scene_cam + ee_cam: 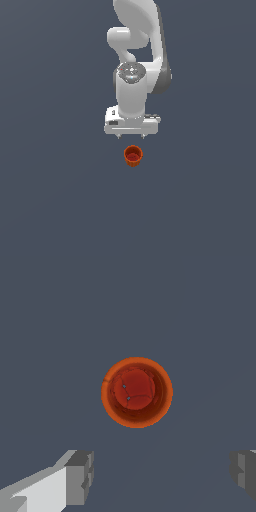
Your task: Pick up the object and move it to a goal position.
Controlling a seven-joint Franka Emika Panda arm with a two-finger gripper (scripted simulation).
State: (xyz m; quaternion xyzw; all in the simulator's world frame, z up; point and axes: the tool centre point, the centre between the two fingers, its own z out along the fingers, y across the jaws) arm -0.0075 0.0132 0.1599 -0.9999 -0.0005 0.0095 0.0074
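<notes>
While the white arm (135,65) hangs over the flat grey-blue floor (50,200), the small orange-red cup (133,156) stands upright on that floor, mouth up, just below the gripper (131,136) as the exterior view shows it, and nothing touches it. Relative to the cup, the arm's hand sits higher in that view and is centred almost over it, with the two short fingertips poking down from the wide white palm to either side of the cup's line. Seen by the wrist camera, the cup (137,392) shows as a round ring with a bright orange rim and a darker red inside, its bottom marked by faint cracks and two tiny pale specks. Beside the cup in this view, two grey fingers (80,477) appear, one on each side, both clear of the rim and well apart from each other. The jaws stand wide, wider than the cup is across, and they hold nothing. The fingertips are above the cup's rim, not level with it.
</notes>
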